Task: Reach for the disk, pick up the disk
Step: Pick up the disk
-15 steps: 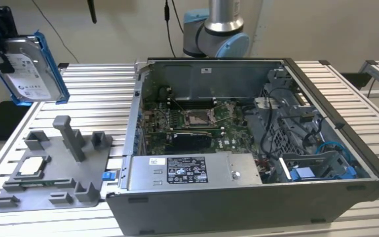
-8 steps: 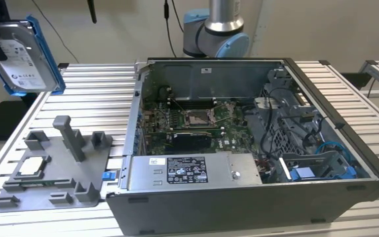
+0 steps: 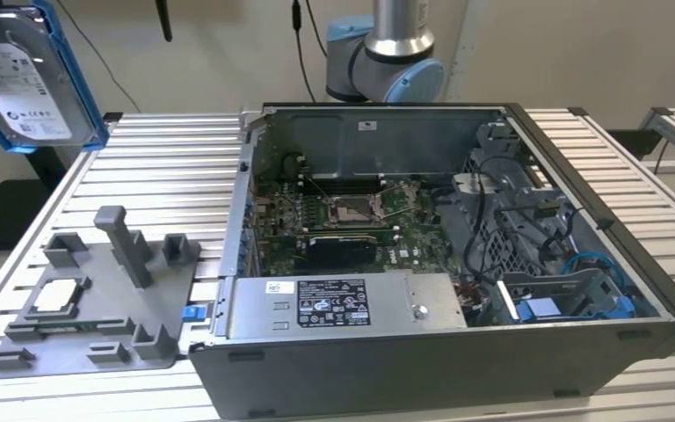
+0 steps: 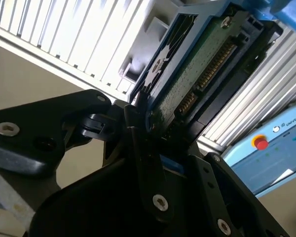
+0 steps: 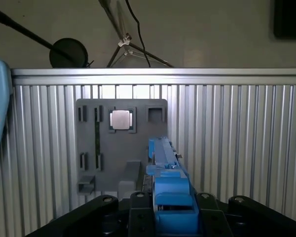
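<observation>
**Surface and room.** You worked over a slatted aluminium table (image 3: 162, 167) set before a plain pale wall (image 3: 232, 44), with the arm's base (image 3: 382, 61) at the table's far edge. A light-blue pendant with a red button (image 4: 266, 153) sat beside the table.

**Surroundings.** The open computer case (image 3: 431, 369) stood toward the exterior view's right, with the power supply (image 3: 337, 303) along its near side. At the exterior view's left lay a grey fixture plate (image 3: 156, 343) with upright posts, carrying the processor chip (image 3: 59, 296).

**Disk and gripper.** Your disk (image 3: 32, 75) hung clear of the table at the far left of the exterior view, label toward that camera and blue bracket around it. In the second wrist view your gripper (image 4: 144, 121) had its fingers drawn in tight on the disk's end, with the circuit-board side showing. In the first wrist view the disk appeared edge-on over the fixture plate.
</observation>
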Controlling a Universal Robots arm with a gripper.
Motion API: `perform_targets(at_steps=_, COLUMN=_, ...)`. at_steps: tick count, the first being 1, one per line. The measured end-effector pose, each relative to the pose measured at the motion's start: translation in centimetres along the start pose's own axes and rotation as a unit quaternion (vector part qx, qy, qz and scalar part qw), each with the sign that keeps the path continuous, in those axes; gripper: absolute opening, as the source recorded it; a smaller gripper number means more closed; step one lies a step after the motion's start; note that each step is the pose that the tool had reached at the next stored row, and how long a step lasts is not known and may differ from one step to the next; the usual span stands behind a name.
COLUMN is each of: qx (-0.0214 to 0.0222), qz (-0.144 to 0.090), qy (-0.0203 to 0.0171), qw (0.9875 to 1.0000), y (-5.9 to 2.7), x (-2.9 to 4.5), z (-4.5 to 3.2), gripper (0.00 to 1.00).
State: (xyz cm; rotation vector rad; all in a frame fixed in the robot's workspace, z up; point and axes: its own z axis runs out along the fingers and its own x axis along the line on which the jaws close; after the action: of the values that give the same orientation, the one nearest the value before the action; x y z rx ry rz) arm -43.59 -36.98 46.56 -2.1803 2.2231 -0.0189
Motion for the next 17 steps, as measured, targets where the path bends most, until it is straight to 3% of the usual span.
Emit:
perform_targets(at_steps=11, qx=0.0000, qz=0.000, qy=0.0000, qw=1.0000, y=0.00, x=0.00, z=-0.03, gripper=0.00)
perform_targets(at_steps=17, qx=0.0000, qz=0.000, qy=0.0000, qw=1.0000, y=-0.55, x=-0.01, z=-0.02, gripper=0.00)
